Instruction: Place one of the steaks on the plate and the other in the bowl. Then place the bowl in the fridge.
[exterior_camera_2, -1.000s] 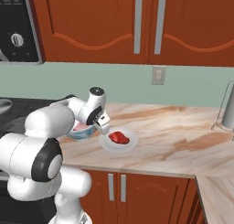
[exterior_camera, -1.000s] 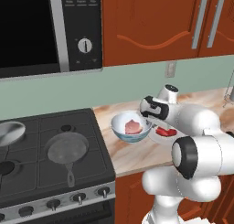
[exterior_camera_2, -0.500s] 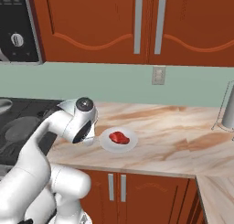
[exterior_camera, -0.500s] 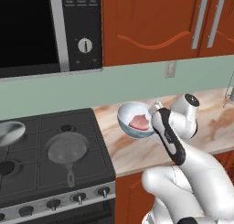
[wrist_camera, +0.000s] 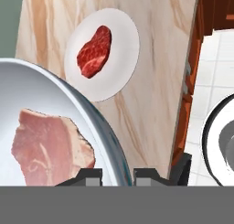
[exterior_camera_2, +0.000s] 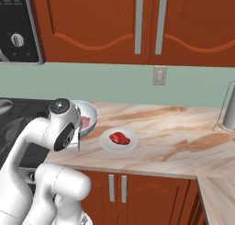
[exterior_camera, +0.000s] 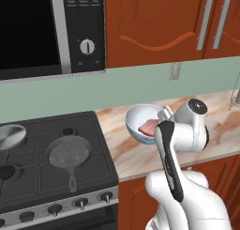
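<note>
Above the counter (exterior_camera_2: 174, 132), the pincer (wrist_camera: 117, 175) grips the bowl (wrist_camera: 55, 109) by its rim.

Bowl (exterior_camera: 140, 122): white inside, pale blue outside, lifted above the counter near the stove edge and tilted, its rim pinched in my gripper (wrist_camera: 118, 173). Pale pink steak (wrist_camera: 51, 147) with whitish fat lies flat inside the bowl. Plate (exterior_camera_2: 130, 143): small, flat, white, resting on the marble counter just beside the bowl. Bright red steak (exterior_camera_2: 120, 137) sits on the plate, slightly off centre.
</note>
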